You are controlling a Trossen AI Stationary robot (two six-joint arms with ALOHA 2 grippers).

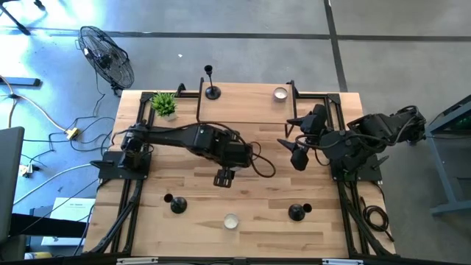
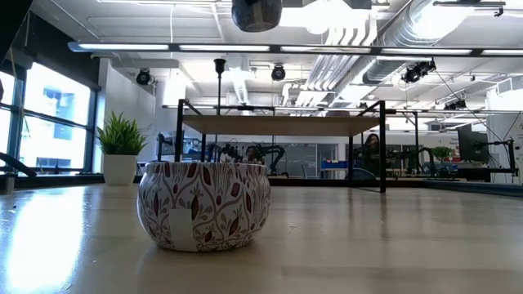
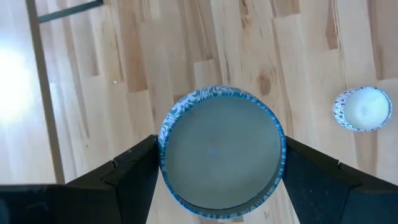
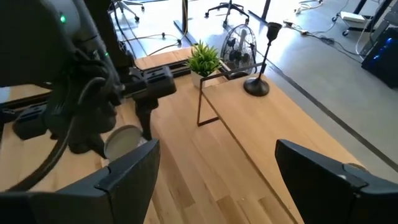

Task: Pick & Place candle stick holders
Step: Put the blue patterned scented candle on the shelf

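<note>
Grey concrete floor [image 1: 243, 40] is surrounding the work table, with dark seam lines crossing it. A black pedestal fan [image 1: 107, 57] is standing on the floor off one far corner of the light wooden tabletop [image 1: 250, 206], and loose cables [image 1: 51, 125] are trailing across the floor on that side. Tall windows [image 2: 45, 122] are letting in daylight along one wall. Fluorescent strips [image 2: 245, 47] are glowing overhead among exposed pipes and ducts [image 2: 384, 41]. A raised wooden shelf on a black frame [image 2: 282, 124] is standing on the work table. A small potted plant [image 2: 120, 147] is sitting in a white pot.
</note>
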